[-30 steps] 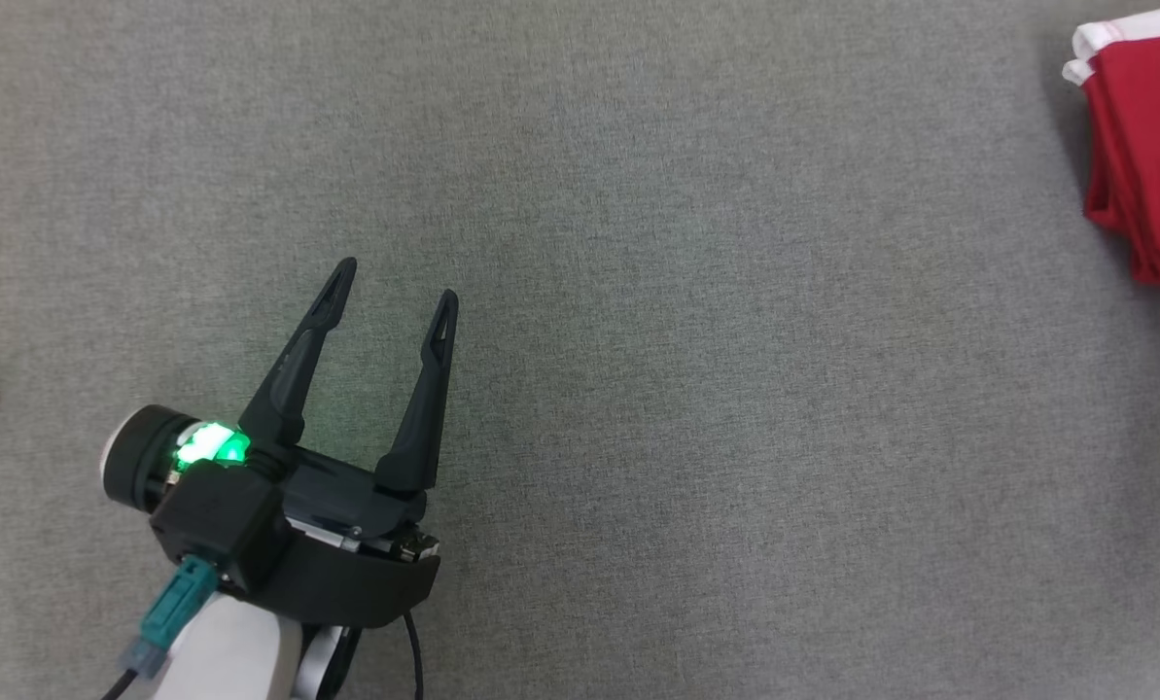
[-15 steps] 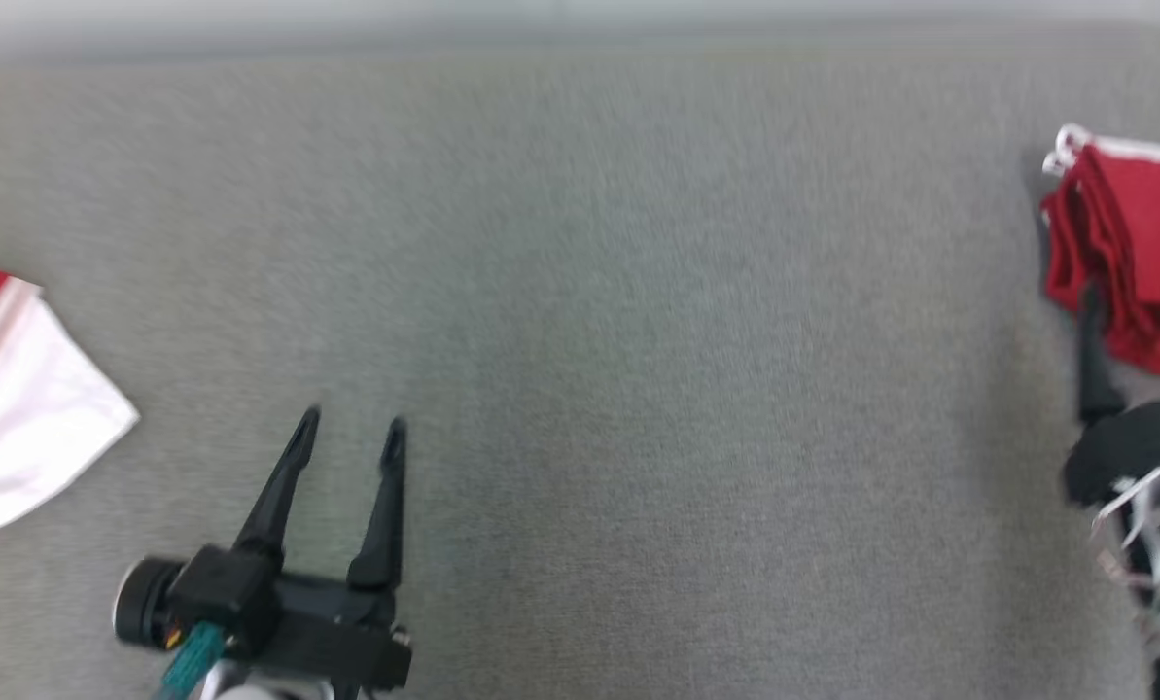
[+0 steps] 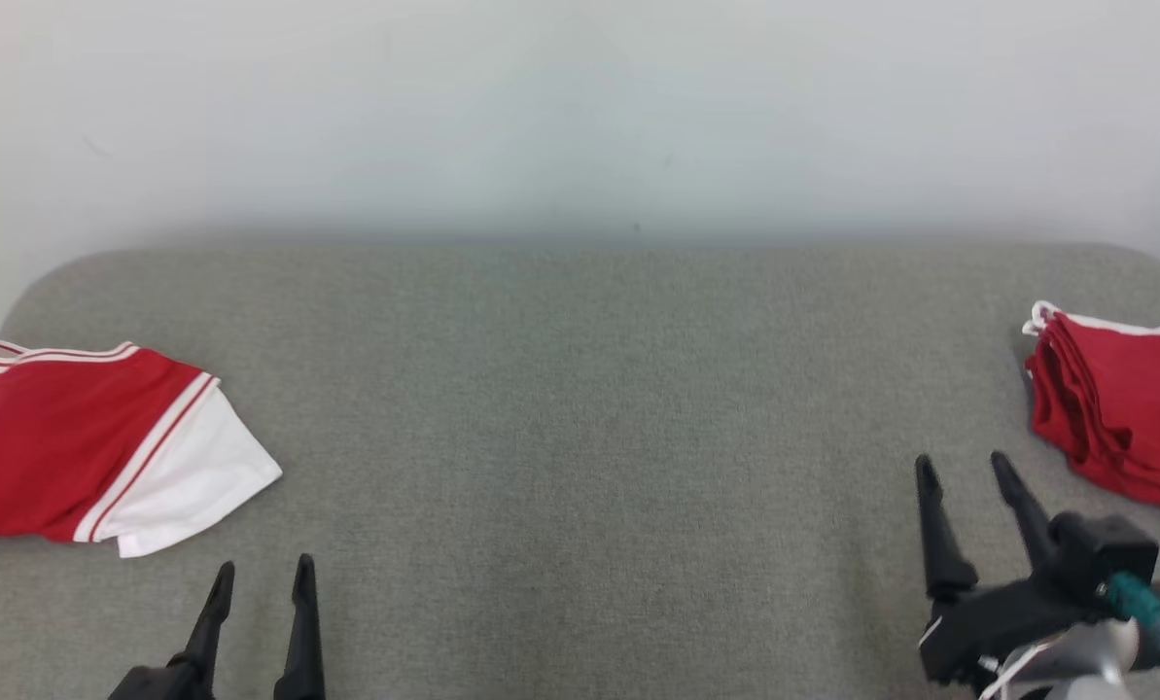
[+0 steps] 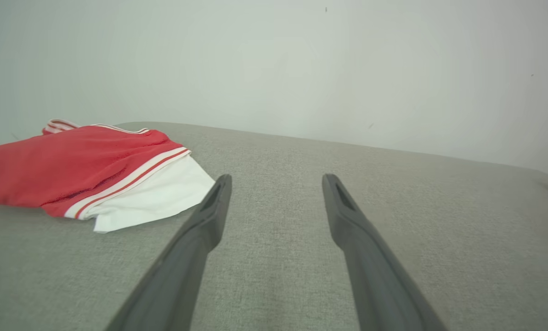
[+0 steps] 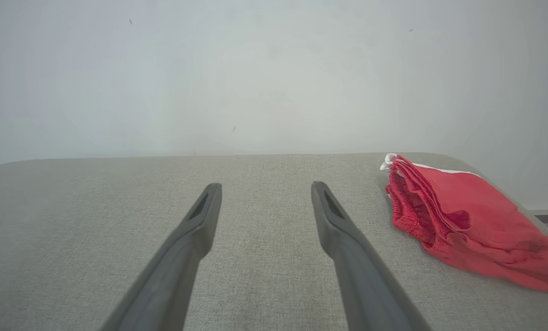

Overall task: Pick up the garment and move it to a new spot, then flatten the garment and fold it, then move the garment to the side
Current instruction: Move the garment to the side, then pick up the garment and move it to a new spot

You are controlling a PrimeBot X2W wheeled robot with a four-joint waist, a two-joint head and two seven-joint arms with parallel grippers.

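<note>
The left gripper [image 3: 264,566] sits at the lower left of the head view, its two dark fingers spread apart with nothing between them and the tips pointing toward 12 o'clock. The garment [image 3: 64,437] lies at about 10 o'clock from those tips, near but not touching. It is a red jersey lying in loose folds on the grey padded surface [image 3: 580,408], with a red-and-white striped band and a white sleeve. The sleeve's corner is the part closest to the gripper, at roughly 11 o'clock. In the left wrist view the sleeve's white edge sits just beside the left fingertip at 9 o'clock, and the red body stretches farther out that way. No number can be seen on the cloth as it lies.

The right gripper [image 3: 961,460] is at the lower right of the head view, its fingers likewise spread and empty, tilted slightly toward 11 o'clock. From it, the garment is far off at 9 o'clock, across the bare middle of the surface. A plain red garment [image 3: 1114,428] lies folded in layers with a white loop at its far corner. It rests near that gripper at about 3 o'clock, apart from the fingers. A pale wall [image 3: 580,117] rises behind the surface's far edge at 12 o'clock.
</note>
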